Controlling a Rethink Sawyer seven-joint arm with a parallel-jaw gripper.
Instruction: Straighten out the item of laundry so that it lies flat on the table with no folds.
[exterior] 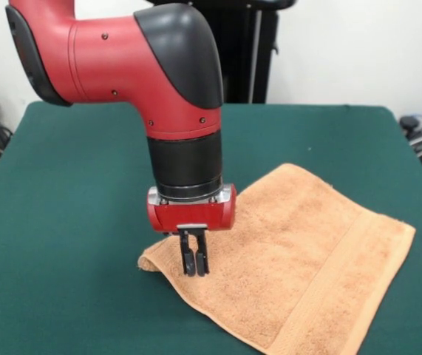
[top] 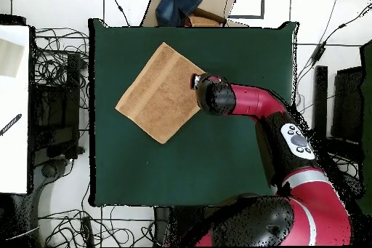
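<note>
A peach-orange towel (exterior: 299, 259) lies on the dark green bench (exterior: 70, 222), in the lower right of the front view, turned like a diamond, with a woven band running along its right-hand end. Most of it lies flat. Its left corner is slightly lifted and curled to the left of the pincer (exterior: 194, 270). The red and black arm (exterior: 151, 66) comes down from the upper left of the frame, and the pincer's two black fingers (exterior: 188, 259) stand nearly together, to the right of that raised corner edge of the towel.

From overhead, the towel (top: 160, 92) sits in the upper middle of the bench (top: 182, 165), again as a diamond. The arm (top: 247, 103) reaches in from the lower right, its wrist covering the towel's right corner, so the pincer itself is hidden there.
</note>
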